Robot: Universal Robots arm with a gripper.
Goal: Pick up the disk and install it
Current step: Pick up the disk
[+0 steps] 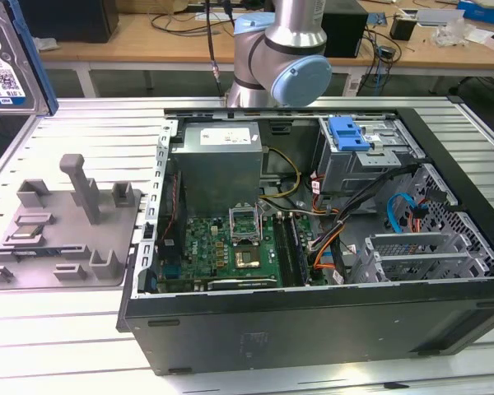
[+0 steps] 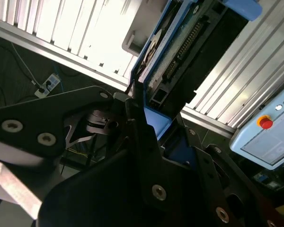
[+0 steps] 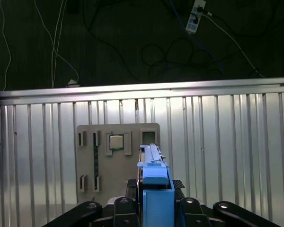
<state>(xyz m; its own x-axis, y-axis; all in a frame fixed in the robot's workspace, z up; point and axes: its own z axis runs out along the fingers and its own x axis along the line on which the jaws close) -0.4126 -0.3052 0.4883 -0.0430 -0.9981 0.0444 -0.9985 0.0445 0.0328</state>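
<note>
Disk [image 1: 4, 66] up in the air, close in at the exterior view's left, its white-and-blue label facing out inside the blue carrier rail. In both wrist views the gripper [image 3: 156, 210] pinches the disk by its blue carrier, black fingers [image 3: 124, 208] pressed against either side. Beneath it, a grey fixture plate [image 1: 62, 230] lies on the slatted metal table [image 1: 58, 329]. Just beside the plate, toward the exterior view's right, the open computer case [image 1: 313, 321] lies on its side, the green motherboard [image 1: 222, 247] exposed and a blue bracket [image 1: 350, 132] on the drive cage. Behind the case rises the arm [image 1: 284, 58], with a wooden bench [image 1: 148, 37] beyond.
</note>
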